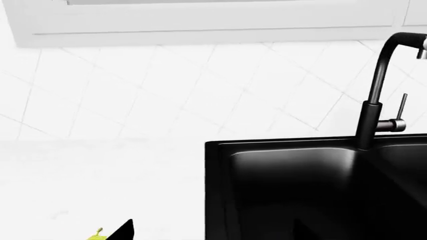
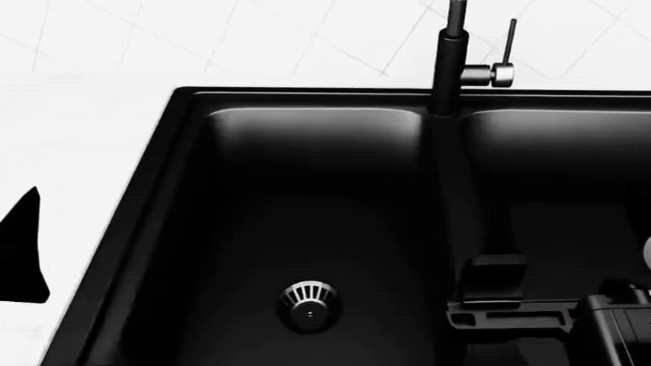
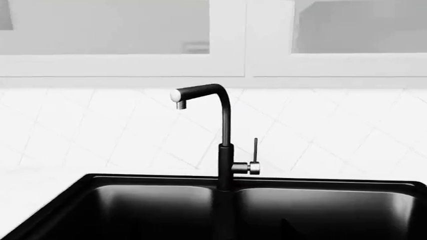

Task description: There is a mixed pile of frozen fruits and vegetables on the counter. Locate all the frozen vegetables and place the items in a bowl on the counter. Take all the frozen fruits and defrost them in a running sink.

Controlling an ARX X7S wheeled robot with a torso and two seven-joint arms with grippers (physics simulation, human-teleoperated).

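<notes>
The black sink (image 2: 142,221) fills the head view, with a silver drain strainer (image 2: 308,303) in its left basin. No water shows at the spout of the tap (image 3: 225,145). My left gripper (image 1: 213,232) is open over the sink's left rim (image 1: 215,190), nothing between its fingers. One fingertip (image 1: 124,230) is over the white counter (image 1: 100,175). Just outside it peeks the stem end of a yellow fruit (image 1: 98,236), a pear. My right gripper (image 2: 554,293) hovers low over the right basin, its jaws lost in the black. The frozen vegetables and the bowl are out of view.
A white tiled wall (image 3: 100,130) rises behind the sink, with white upper cabinets (image 3: 227,45) above it. The tap's chrome lever (image 2: 505,53) stands upright beside the black tap column (image 2: 449,69). A divider separates the two basins.
</notes>
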